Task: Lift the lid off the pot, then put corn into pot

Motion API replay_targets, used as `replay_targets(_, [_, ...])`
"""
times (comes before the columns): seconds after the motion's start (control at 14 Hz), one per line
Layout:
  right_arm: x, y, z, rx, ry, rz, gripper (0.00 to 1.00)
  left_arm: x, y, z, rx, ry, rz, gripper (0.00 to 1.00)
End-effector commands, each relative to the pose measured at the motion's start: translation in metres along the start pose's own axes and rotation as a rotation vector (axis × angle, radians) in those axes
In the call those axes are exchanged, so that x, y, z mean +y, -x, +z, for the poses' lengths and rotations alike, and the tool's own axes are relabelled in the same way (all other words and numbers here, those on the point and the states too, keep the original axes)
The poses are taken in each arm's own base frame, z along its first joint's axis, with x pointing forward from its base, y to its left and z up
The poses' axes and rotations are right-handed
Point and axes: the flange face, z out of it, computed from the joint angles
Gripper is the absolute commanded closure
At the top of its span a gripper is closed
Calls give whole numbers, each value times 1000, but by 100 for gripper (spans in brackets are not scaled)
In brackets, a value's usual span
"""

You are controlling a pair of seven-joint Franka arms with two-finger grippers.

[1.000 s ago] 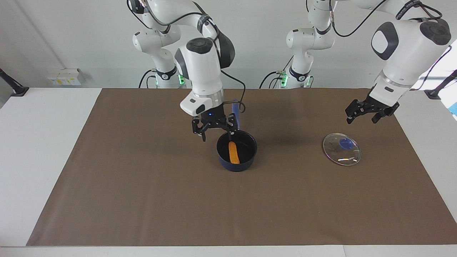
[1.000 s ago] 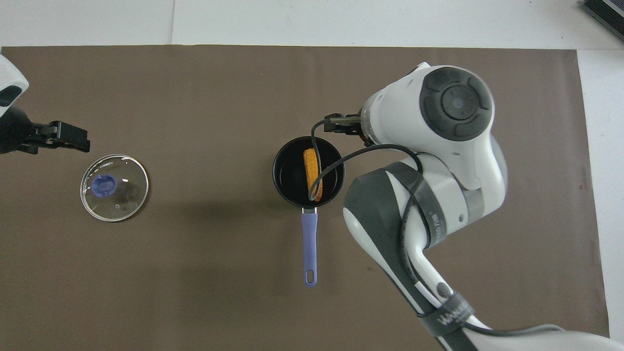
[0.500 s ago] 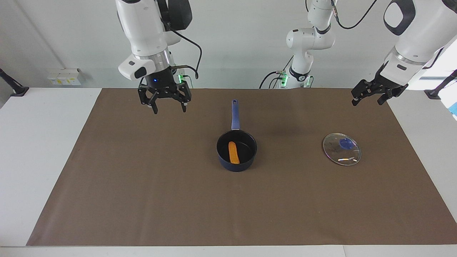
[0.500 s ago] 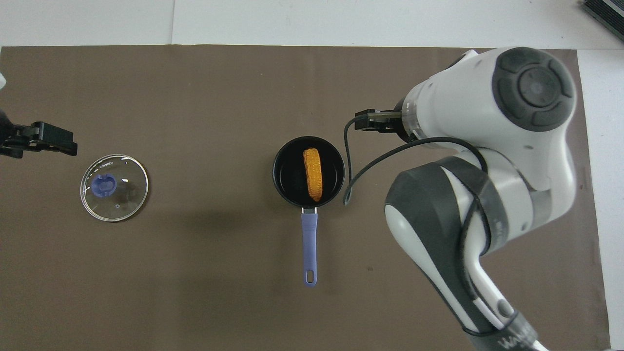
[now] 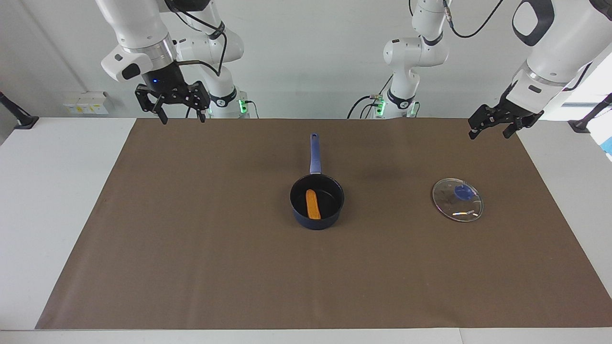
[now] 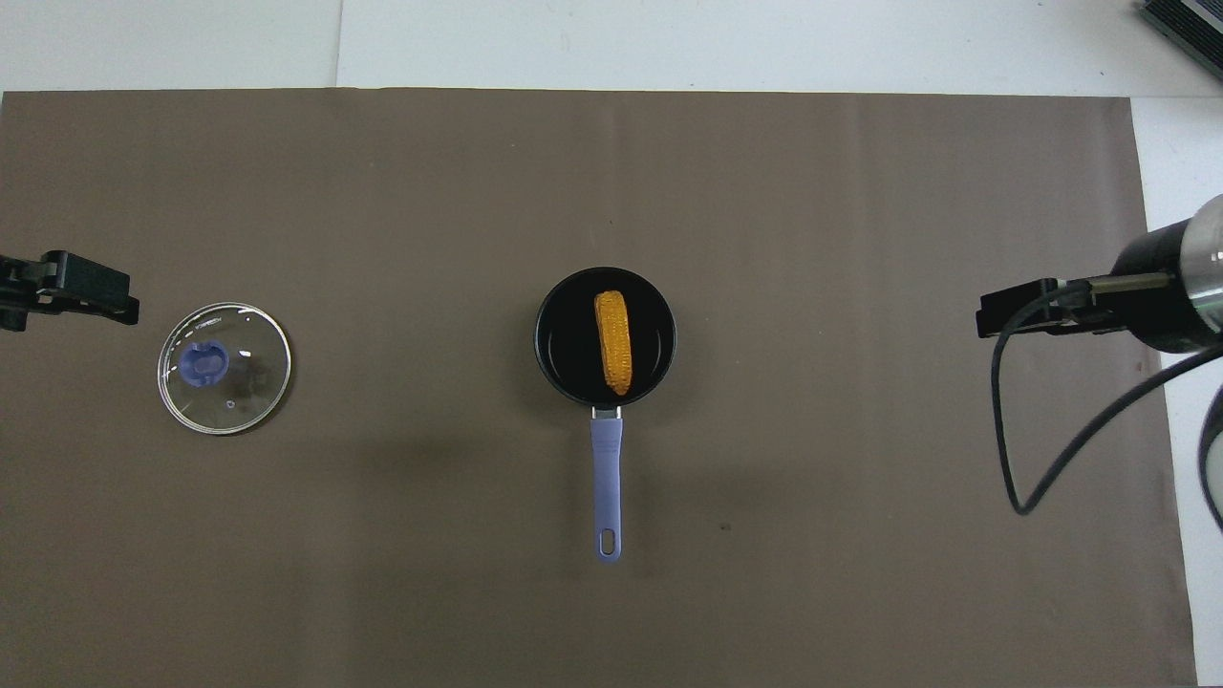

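Note:
The dark navy pot point(image 5: 330, 217) stands open in the middle of the brown mat, its long blue handle point(image 5: 314, 153) pointing toward the robots. The yellow-orange corn point(image 5: 312, 204) lies inside it, also seen in the overhead view point(image 6: 613, 342) within the pot point(image 6: 564, 363). The glass lid point(image 5: 457, 199) with its blue knob lies flat on the mat toward the left arm's end, apart from the pot; the overhead view shows it too point(image 6: 224, 368). My right gripper point(image 5: 184, 118) is open, empty and raised over the mat's edge at the right arm's end. My left gripper point(image 5: 487, 135) is open, empty and raised beside the lid.
The brown mat point(image 5: 191, 248) covers most of the white table point(image 5: 48, 191). A small white box point(image 5: 88, 102) sits by the wall at the right arm's end. A black cable point(image 6: 1013, 459) hangs from the right wrist.
My right gripper, open, has risen from over the pot and swung away to the right arm's end of the table. My left gripper has lifted away from the lid. Corn, pot and lid stayed put.

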Motion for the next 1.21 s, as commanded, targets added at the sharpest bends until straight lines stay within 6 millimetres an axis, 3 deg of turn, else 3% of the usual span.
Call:
replay_targets(0.0, [25,19,11,-19,5,7,0,-9,10,-2,-7,9,-25,0])
replay_targets(0.21, [43,18,10,-13,6,44,0,-9,10,-2,-7,9,-25,0])
replay_targets(0.57, [42,16,7,-18,-3,41,0,-10,10,-2,-7,9,-27,0])
replay_targets(0.86, [50,19,-27,36,9,9,0,-9,10,-2,-7,9,-25,0])
replay_targets(0.93, [62,22,-25,31,5,-2,0,-9,10,-2,-7,9,-25,0])
replay_targets(1.14, [65,26,-19,28,2,-8,0,-10,10,-2,-7,9,-27,0])
